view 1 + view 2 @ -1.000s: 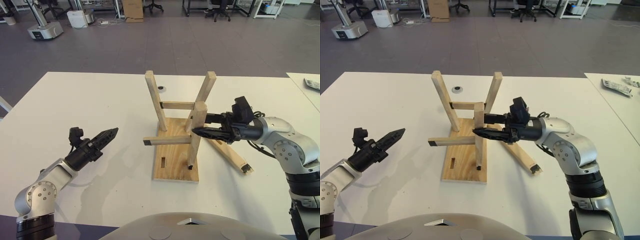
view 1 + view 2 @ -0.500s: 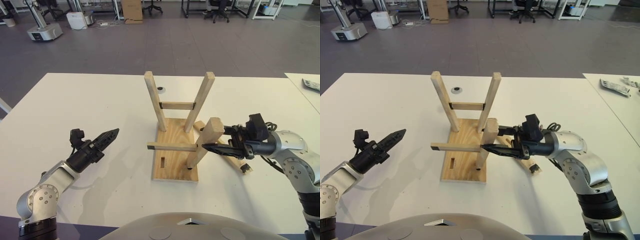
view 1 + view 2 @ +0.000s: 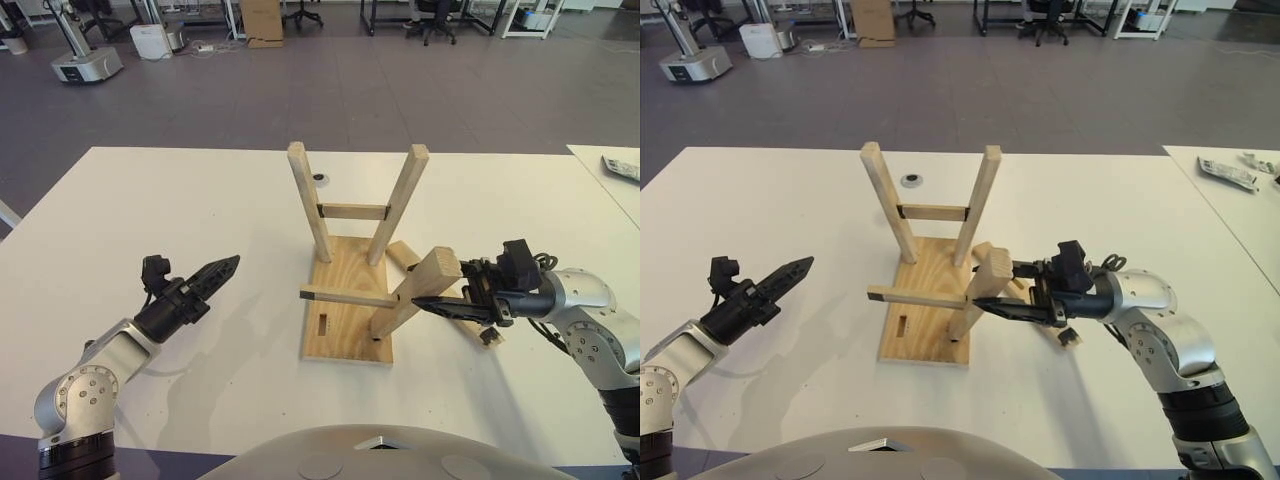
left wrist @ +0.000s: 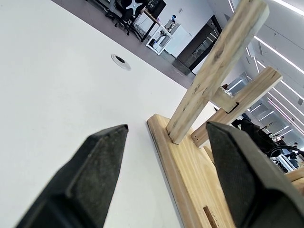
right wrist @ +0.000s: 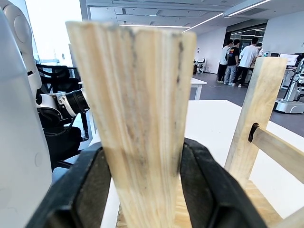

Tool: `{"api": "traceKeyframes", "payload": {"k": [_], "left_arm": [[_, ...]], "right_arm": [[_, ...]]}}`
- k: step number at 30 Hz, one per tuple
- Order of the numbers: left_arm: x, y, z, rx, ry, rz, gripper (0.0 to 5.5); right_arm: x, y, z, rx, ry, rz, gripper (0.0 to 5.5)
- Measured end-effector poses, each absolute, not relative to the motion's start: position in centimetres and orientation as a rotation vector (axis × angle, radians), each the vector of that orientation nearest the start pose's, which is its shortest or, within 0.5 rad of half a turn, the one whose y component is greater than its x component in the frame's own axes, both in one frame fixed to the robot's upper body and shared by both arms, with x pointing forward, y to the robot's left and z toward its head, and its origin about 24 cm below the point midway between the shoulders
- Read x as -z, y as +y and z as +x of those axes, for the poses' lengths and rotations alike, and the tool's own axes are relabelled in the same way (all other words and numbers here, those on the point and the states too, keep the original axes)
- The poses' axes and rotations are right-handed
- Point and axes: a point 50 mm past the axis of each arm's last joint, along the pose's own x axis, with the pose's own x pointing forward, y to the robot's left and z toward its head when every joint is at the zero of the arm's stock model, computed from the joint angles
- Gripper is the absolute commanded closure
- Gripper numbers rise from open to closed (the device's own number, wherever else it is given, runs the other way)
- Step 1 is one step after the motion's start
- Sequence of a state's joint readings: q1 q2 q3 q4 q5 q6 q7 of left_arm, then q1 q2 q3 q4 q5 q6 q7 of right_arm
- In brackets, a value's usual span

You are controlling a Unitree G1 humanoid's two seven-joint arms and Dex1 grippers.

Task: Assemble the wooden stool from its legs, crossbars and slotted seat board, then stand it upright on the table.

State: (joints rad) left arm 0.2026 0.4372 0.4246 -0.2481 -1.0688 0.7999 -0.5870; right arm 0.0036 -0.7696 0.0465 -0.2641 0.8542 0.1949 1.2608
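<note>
**Third leg tips away from upright**

In the last second the third leg (image 3: 400, 312), which stood nearly upright on the seat board (image 3: 355, 335), has tipped toward the robot's right. The right gripper (image 3: 428, 301) has its jaws clamped on the upper part of this leg and has drawn back to the right with it. The side crossbar (image 3: 345, 297) plugged into the leg came along. Its dark free end is near the board's left edge and is joined to nothing. I judge that the leg now leans at its proper outward slant and need not be set straight.

The seat board lies flat on the desk (image 3: 200, 190). The two far legs (image 3: 308, 200) stand in it, joined by the back crossbar (image 3: 355, 211). The left gripper (image 3: 228, 264) hovers well to the left, jaws apart and empty.

Whether the third leg's foot sits in its slot I cannot tell, because the leg covers it. The fourth leg (image 3: 403, 252) lies on the desk beside the board, partly hidden behind the right gripper.
</note>
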Motion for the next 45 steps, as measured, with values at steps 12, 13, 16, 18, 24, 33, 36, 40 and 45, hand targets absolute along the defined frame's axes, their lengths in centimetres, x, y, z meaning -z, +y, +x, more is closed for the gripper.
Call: {"api": "traceKeyframes", "payload": {"k": [12,13,16,18,24,33,36,40,45], "left_arm": [[-5.9,21.7,17.4,0.543,0.302,-0.769,2.46],[-5.8,21.5,17.2,0.539,0.303,-0.778,2.46],[-5.3,21.2,16.4,0.505,0.3,-0.793,2.46],[-4.9,20.8,15.9,0.483,0.302,-0.793,2.46],[-2.4,19.6,15.1,0.292,0.306,-0.693,2.46],[-1.6,18.2,15.2,0.028,0.238,-0.752,2.46],[-1.4,17.8,15.6,-0.072,0.275,-0.708,2.46],[-1.4,17.7,15.9,-0.086,0.261,-0.716,2.46],[-2.8,20.4,16.5,-0.03,0.103,-0.761,2.46]], "right_arm": [[-5.4,-22.2,21.8,-1.218,0.608,-0.217,1.41],[-5.5,-22.4,22.1,-1.21,0.601,-0.237,1.17],[-6.4,-22.9,22.7,-1.171,0.56,-0.245,1.17],[-7.2,-23.4,23.4,-1.101,0.547,-0.207,1.17],[-5.6,-24.9,23.1,-0.843,0.686,-0.205,1.38],[-5.7,-25.8,21.2,-0.816,0.872,-0.276,2.96],[-5.8,-26.4,21.4,-0.763,0.879,-0.305,3.39],[-5.5,-26.3,22.0,-0.702,0.836,-0.294,3.43],[-7.0,-26.8,25.9,-0.497,0.635,-0.166,3.43]]}}
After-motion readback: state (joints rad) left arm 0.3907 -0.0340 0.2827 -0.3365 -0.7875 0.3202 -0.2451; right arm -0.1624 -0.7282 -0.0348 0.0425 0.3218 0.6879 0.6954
